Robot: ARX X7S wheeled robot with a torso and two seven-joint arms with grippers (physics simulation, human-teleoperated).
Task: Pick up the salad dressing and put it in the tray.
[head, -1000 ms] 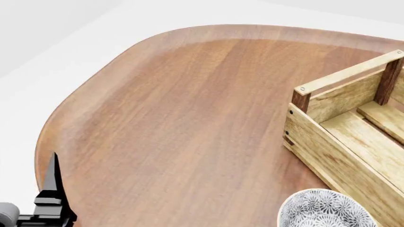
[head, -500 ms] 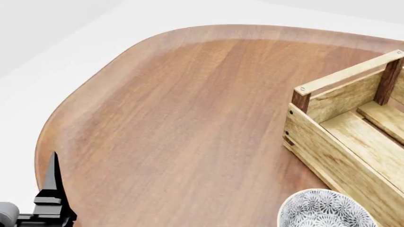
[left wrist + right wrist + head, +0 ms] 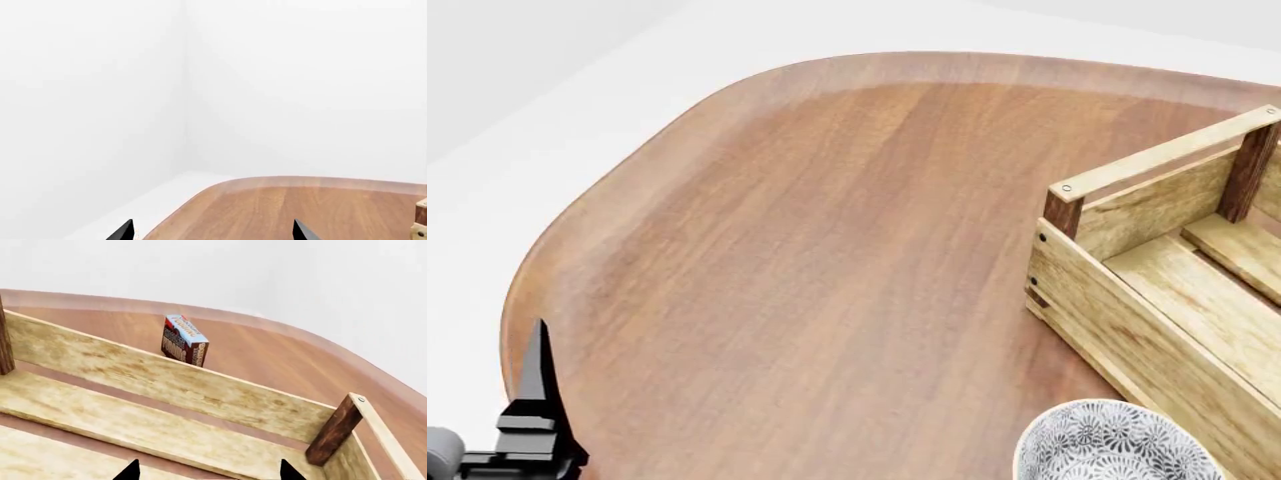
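The salad dressing is out of view in every frame. The tray (image 3: 1154, 290), a light-wood slatted crate with dark corner posts, stands at the table's right side. In the right wrist view my right gripper (image 3: 210, 472) hovers open over the tray's floor slats (image 3: 100, 410), with nothing between its black tips. My left gripper (image 3: 213, 232) is open and empty, near the table's front-left edge and far from the tray. Only one of its black fingers (image 3: 539, 375) shows in the head view.
A patterned grey-white bowl (image 3: 1114, 445) sits just in front of the tray's near wall. A small red-and-blue carton box (image 3: 183, 340) stands upright on the table beyond the tray's far wall. The wooden table (image 3: 801, 250) has a rounded edge, with white floor around it.
The left gripper has shifted very slightly at the lower left of the head view. Nothing else has moved.
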